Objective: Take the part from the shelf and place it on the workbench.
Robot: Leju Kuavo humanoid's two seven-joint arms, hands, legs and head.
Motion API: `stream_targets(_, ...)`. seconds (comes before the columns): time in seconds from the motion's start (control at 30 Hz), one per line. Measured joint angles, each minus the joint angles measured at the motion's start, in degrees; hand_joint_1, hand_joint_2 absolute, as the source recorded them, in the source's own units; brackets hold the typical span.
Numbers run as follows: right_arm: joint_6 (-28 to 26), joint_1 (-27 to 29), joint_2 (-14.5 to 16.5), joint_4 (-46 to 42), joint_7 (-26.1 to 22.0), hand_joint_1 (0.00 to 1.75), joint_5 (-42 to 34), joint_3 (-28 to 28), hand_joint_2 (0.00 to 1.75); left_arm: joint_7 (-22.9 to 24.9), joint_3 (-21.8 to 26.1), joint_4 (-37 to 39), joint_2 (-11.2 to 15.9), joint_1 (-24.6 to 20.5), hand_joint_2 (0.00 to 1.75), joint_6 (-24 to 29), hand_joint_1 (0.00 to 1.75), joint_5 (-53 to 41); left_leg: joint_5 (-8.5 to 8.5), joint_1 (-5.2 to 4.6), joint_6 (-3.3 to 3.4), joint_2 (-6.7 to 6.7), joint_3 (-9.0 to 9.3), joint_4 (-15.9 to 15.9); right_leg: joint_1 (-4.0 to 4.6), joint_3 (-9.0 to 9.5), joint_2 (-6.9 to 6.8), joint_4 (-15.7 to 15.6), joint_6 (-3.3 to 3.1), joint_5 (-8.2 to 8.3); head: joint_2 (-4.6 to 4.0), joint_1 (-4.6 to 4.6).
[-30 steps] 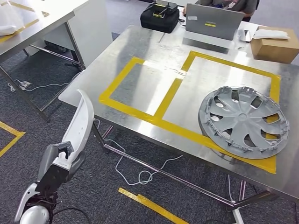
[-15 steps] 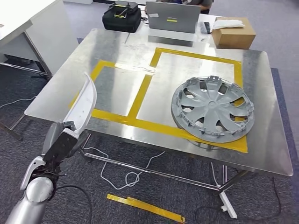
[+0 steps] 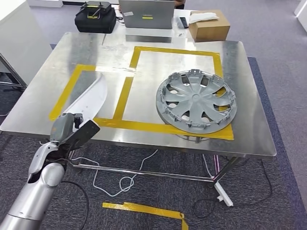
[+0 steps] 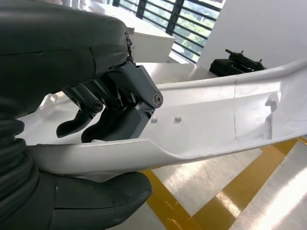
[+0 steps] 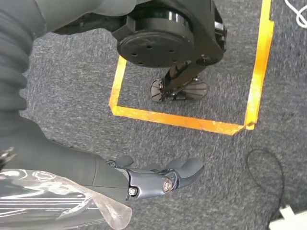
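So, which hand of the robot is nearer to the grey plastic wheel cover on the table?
Left. The left hand is at the table's edge, well to the left of the grey plastic wheel cover. The right hand hangs down over the carpet.

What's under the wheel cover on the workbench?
The wheel cover lies on the steel workbench, overlapping yellow tape along its near edge. Bench surface directly beneath it is hidden.

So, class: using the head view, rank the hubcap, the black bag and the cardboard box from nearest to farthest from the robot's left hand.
From the left hand, which holds the white part:
1. Hubcap, to its right on the workbench.
2. Black bag, at the far edge.
3. Cardboard box, in the far right corner.
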Motion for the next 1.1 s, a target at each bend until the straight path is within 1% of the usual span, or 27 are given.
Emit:
stream_targets(0.07,0.73,-0.27,0.01,0.48,-0.70,0.00,0.72,-0.24,1.75,0.65,-0.15,1.44,0.15,-1.34,1.75,0.39,1.75,-2.12,0.13,-0.08,0.54,-0.06,-0.04,0.07,0.04,0.06,0.05,-0.03,-0.24,0.25,0.00,-0.05)
stream_targets(0.1,0.95,-0.42,0.01,0.67,-0.90,0.00,0.98,-0.37,1.75,0.93,-0.22,2.06,0.20,-1.81,1.75,0.52,1.75,-2.87,0.25,-0.03,0.60,-0.09,-0.02,-0.04,0.14,0.06,0.05,-0.01,-0.32,0.23,0.00,-0.04)
stream_targets(0.23,1.30,-0.87,0.01,1.21,-1.17,0.00,1.39,-0.62,1.75,1.86,-0.49,3.73,0.41,-3.00,1.75,0.71,1.75,-5.04,0.65,0.13,-0.01,-0.14,0.11,-0.58,0.36,-0.05,0.00,0.03,-0.76,0.18,0.00,-0.06)
stream_targets(0.4,2.59,-1.67,0.01,2.34,-2.03,0.00,3.39,-1.06,1.75,5.15,-0.98,7.90,0.73,-5.81,1.75,0.66,1.75,-13.25,0.85,0.37,-1.03,-0.20,0.07,-0.74,0.61,-0.14,-0.08,0.08,-1.21,0.20,0.00,-0.03)
stream_targets(0.5,3.58,-2.41,0.01,3.41,-2.94,0.00,4.91,-1.68,1.75,6.01,-1.41,11.18,0.84,-8.10,1.75,0.36,1.75,-16.85,0.89,0.39,-1.16,-0.20,0.03,-0.74,0.62,-0.16,-0.08,0.10,-1.28,0.25,0.00,-0.01)
stream_targets(0.67,4.56,-3.60,0.01,5.24,-3.92,0.00,6.21,-2.66,1.75,5.95,-2.42,14.96,0.78,-10.56,1.75,0.11,1.75,-18.36,0.88,0.30,-1.23,-0.20,-0.01,-0.68,0.55,-0.15,-0.08,0.10,-1.31,0.33,0.00,-0.01)
stream_targets(1.1,4.80,-4.65,0.01,7.19,-4.43,0.00,6.33,-3.54,1.75,5.33,-3.71,17.53,0.41,-11.36,1.75,0.14,1.75,-18.15,0.79,0.24,-1.23,-0.22,-0.10,-0.55,0.47,-0.17,-0.12,0.09,-1.27,0.36,0.00,-0.02)
